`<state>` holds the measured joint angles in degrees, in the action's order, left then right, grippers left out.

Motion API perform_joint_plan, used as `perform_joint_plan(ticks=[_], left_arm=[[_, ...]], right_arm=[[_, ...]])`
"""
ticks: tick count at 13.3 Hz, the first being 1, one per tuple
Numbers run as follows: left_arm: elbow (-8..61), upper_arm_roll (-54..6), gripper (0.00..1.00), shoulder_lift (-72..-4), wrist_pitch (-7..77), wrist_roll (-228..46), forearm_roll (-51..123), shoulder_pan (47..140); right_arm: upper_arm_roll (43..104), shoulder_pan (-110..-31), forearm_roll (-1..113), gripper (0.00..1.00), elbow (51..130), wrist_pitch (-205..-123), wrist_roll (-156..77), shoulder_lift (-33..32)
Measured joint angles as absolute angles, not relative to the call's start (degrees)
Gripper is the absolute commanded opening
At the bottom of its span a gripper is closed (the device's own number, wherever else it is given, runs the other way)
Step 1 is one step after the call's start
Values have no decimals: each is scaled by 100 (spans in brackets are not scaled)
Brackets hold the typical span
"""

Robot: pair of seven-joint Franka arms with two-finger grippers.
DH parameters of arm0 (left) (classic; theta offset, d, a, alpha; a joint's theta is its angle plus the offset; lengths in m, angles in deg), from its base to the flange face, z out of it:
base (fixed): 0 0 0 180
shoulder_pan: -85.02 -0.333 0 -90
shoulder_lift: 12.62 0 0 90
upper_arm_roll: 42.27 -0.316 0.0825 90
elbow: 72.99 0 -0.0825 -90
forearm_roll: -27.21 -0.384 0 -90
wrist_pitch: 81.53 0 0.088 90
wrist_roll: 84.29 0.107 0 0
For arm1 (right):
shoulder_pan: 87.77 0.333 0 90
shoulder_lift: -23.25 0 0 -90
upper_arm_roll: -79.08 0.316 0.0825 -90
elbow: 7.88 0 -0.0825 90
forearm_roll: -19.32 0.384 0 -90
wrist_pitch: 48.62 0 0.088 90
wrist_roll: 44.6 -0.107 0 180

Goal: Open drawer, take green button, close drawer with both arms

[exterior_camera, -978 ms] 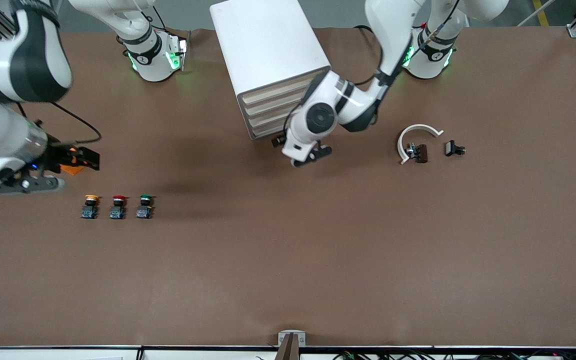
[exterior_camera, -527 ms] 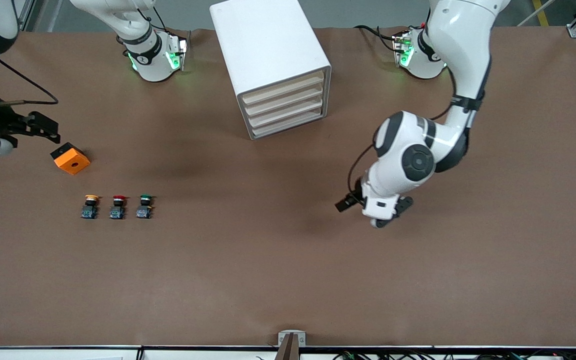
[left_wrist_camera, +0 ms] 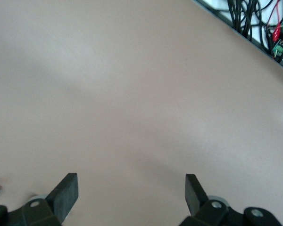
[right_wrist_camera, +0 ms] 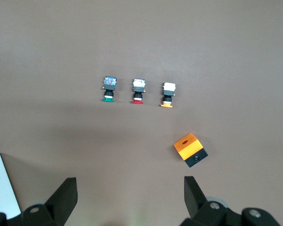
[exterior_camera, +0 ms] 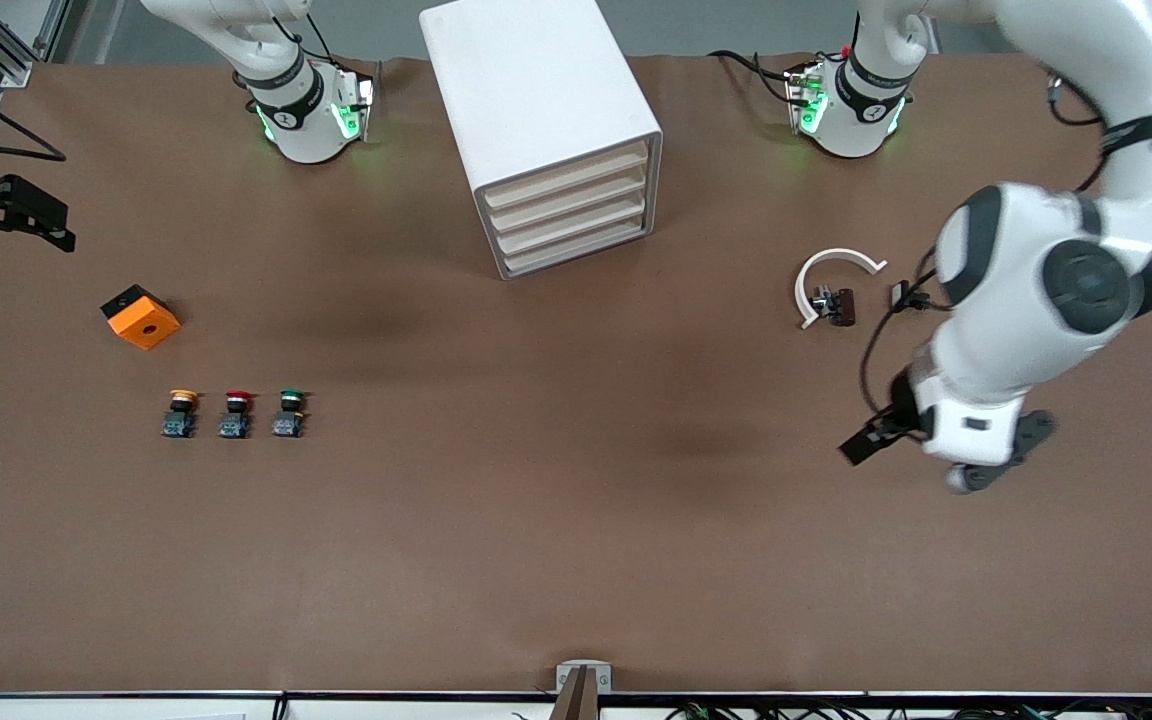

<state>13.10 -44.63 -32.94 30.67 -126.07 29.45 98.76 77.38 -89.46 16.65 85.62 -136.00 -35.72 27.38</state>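
The cabinet (exterior_camera: 544,130) stands between the two arm bases, and all four of its stacked drawers sit flush, so the drawer (exterior_camera: 564,180) is not yet opened. By that showing none of the task is done: opening, taking and closing are all left.

Taking the cabinet as landmark, the left arm (exterior_camera: 1056,290) is up in the air toward its own end of the table. Its left gripper (exterior_camera: 946,455) hangs over bare table well apart from the cabinet, jaws spread wide with nothing between them. The right gripper (exterior_camera: 11,215) hovers at the right arm's end, equally well apart from the cabinet, jaws likewise wide and empty.

The orange block (exterior_camera: 141,316) lies nearer the front camera than the cabinet, toward the right arm's end. Nearer the camera again sits a row of three push buttons. The button (exterior_camera: 289,413) with the green cap is the one of the row closest to the cabinet, with the red-capped button (exterior_camera: 235,414) beside it and the yellow-capped button (exterior_camera: 179,413) last. The green one rests untouched on the table, well apart from both grippers
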Motion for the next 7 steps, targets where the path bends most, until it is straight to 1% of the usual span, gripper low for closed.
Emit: perform_joint_plan(ticks=[4,7], left_arm=[[1240,-4465,100,-2335,2010,-11126,2933,9228],[1246,-4466,100,-1803,1374,-10210,2931,8849]], right_arm=[[7796,-8909,1665,100,8445,-13424,-3915,2734],[7813,-8875,1665,100,8364,-13415,-3959,2734]])
